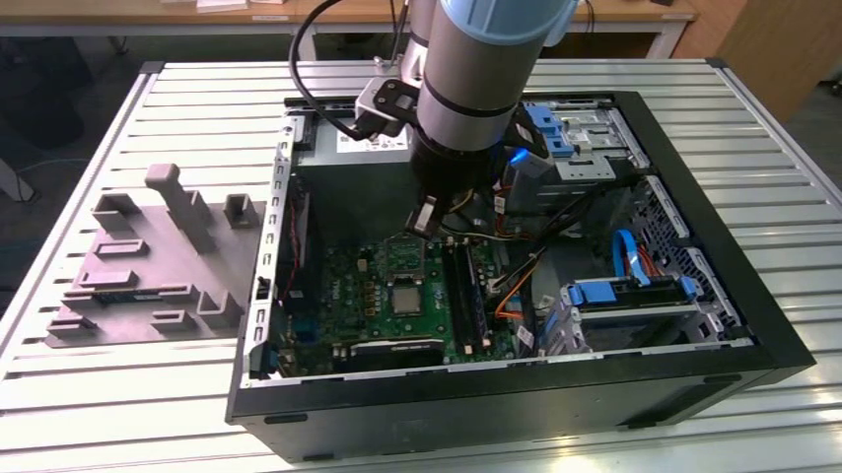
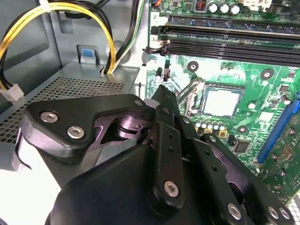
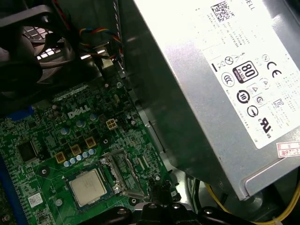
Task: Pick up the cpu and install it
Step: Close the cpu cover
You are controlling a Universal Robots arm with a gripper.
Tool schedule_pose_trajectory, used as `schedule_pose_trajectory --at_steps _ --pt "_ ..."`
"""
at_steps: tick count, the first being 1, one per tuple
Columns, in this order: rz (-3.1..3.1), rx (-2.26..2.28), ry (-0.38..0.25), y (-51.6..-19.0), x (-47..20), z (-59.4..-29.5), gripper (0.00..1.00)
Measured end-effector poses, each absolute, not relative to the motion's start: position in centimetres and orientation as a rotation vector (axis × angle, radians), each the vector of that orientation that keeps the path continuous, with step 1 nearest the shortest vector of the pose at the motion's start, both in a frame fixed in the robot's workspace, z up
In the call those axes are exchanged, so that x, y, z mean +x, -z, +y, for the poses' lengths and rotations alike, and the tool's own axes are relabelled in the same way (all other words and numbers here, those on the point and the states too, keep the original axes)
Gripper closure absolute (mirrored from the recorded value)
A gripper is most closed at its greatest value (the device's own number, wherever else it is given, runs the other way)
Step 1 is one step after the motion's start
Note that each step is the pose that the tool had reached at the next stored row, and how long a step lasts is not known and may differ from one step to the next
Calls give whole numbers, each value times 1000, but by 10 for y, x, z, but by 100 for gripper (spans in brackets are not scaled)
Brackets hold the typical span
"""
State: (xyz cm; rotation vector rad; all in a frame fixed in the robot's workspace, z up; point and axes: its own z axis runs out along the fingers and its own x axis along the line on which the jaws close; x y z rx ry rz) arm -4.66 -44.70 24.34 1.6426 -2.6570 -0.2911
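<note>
Small square silvery-grey cpu [image 3: 87,187] seated in socket on green circuit board [image 3: 56,150] — lower left of first wrist view. Black gripper [image 2: 164,96] fingers together, nothing held — up in the air, a little way from cpu [image 2: 222,102].

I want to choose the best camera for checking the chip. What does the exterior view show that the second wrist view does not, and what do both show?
Exterior view alone: the whole open computer case on a slatted table, a grey moulded fixture at the exterior view's left, blue drive brackets and the robot arm.

Second wrist view alone: the black claw close up, yellow and black cables and a perforated metal panel.

Both: the green motherboard and the cpu lying in its socket.
</note>
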Motion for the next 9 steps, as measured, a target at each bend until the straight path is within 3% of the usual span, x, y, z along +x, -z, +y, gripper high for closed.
schedule_pose_trajectory --at_steps 9 --pt "-2657 1643 292 -244 -47 -447 89"
